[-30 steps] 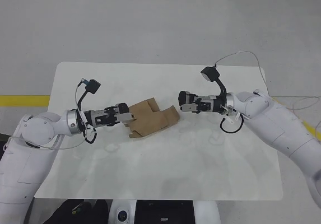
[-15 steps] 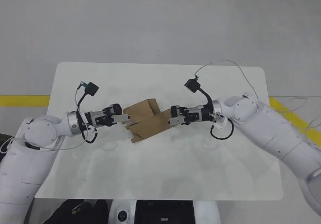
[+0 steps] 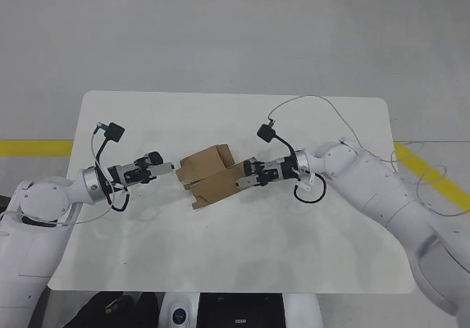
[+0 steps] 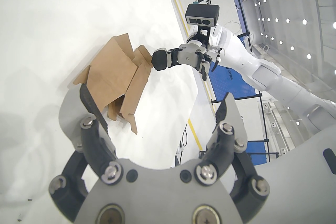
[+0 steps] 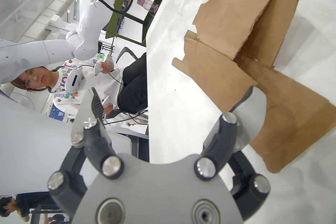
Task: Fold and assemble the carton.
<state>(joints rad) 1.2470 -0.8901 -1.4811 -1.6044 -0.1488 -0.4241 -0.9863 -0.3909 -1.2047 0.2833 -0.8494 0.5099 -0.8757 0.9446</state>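
The carton [image 3: 215, 174], of brown card, lies partly folded at the middle of the table [image 3: 300, 246], with its length running left to right. Its left part is raised in a fold, and a flatter flap extends to the right.

The left tool [image 4: 155, 101] is held just left of the carton, well above the table. Its jaws are spread wide and nothing is held between them. It does not touch the carton's left edge.

The right tool [image 5: 172, 97] is placed at the carton's right end. Its jaws are likewise spread wide and nothing is clamped. One finger [image 5: 253, 107] is held above the right flap, and the other finger stands clear of the card.
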